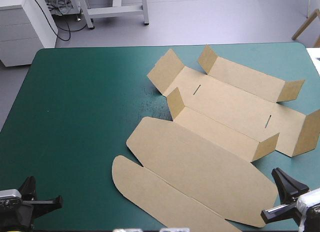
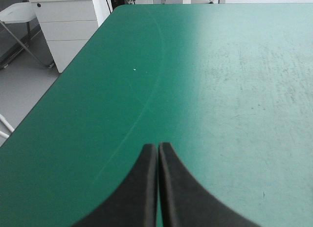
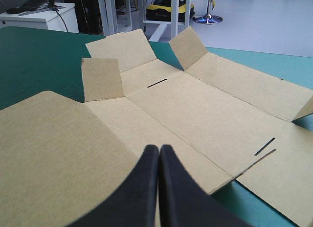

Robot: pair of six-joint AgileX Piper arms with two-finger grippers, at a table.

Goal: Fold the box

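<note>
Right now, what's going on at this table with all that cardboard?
A two-armed robot is set to fold a brown box, but nothing is being handled at this moment. The box lies on the teal-green table as a cut sheet, a few side flaps standing up and its big rounded lid flat. The left gripper is shut over bare cover, away from the box. The right gripper, also shut, points at the box and holds nothing.

No writing can be read anywhere. The brown box [image 3: 195,114], lying ahead of the right gripper [image 3: 159,147] and its jaws, is plain board. The teal-green cover [image 2: 220,90] ahead of the left gripper [image 2: 157,146] seems unprinted too.
</note>
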